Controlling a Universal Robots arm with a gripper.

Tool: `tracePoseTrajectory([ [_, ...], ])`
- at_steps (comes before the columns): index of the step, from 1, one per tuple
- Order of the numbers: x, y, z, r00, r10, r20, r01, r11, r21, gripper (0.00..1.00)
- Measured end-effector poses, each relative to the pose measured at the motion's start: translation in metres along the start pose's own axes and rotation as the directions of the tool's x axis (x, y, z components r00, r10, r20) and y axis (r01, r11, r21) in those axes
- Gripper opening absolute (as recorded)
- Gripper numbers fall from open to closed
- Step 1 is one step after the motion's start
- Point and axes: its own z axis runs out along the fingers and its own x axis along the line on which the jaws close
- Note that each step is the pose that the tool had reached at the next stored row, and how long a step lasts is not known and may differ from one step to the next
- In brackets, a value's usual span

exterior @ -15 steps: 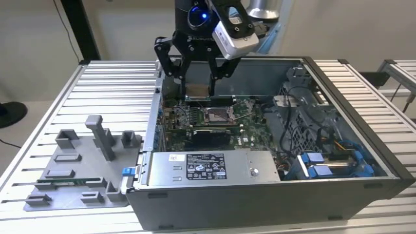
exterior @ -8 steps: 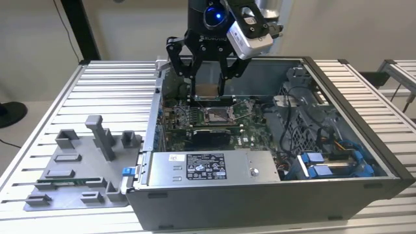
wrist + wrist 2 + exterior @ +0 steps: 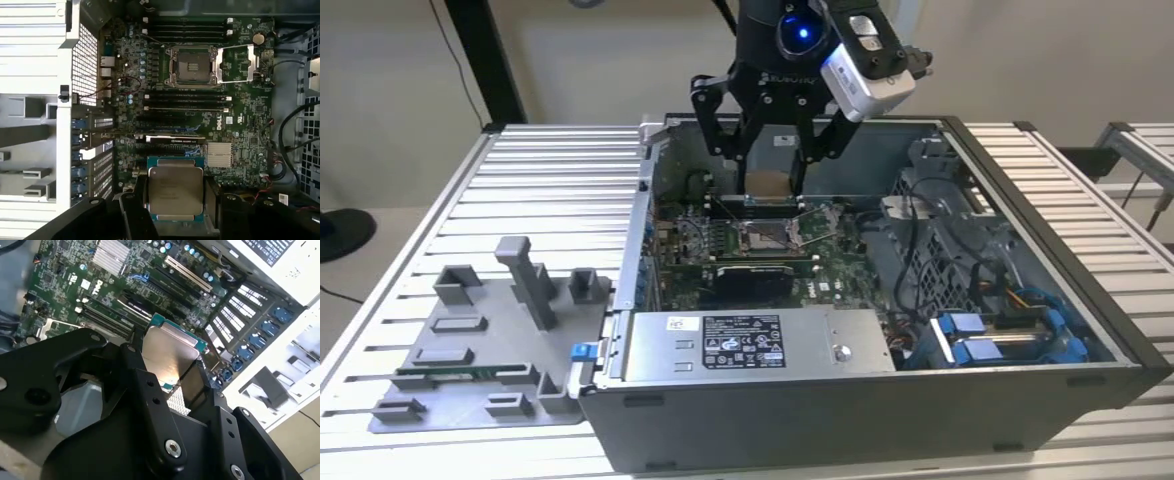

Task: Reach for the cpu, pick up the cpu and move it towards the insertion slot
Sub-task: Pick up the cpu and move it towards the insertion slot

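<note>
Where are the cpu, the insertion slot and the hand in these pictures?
cpu [image 3: 175,192]: first wrist view, middle of its silvery top face.
insertion slot [image 3: 192,64]: first wrist view, its dark centre.
hand [image 3: 771,172]: exterior view, midway between its fingertips.

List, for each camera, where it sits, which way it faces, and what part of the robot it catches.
Exterior view: off the arm, above and in front of the open computer case, looking down at the motherboard; shows the gripper holding the cpu.
First wrist view: on the arm, looking straight down on the insertion slot; gripper fingers at the edge.
Second wrist view: on the arm, looking slantwise past the gripper's fingers.
Both wrist views share the cpu and the green board.
</note>
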Motion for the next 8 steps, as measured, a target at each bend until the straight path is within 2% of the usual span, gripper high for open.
tracePoseTrajectory([
  [8, -0.0194, 0.0002, -0.0007, 1.0, 0.0, -0.0025, 0.0, 1.0, 0.0, 0.0],
])
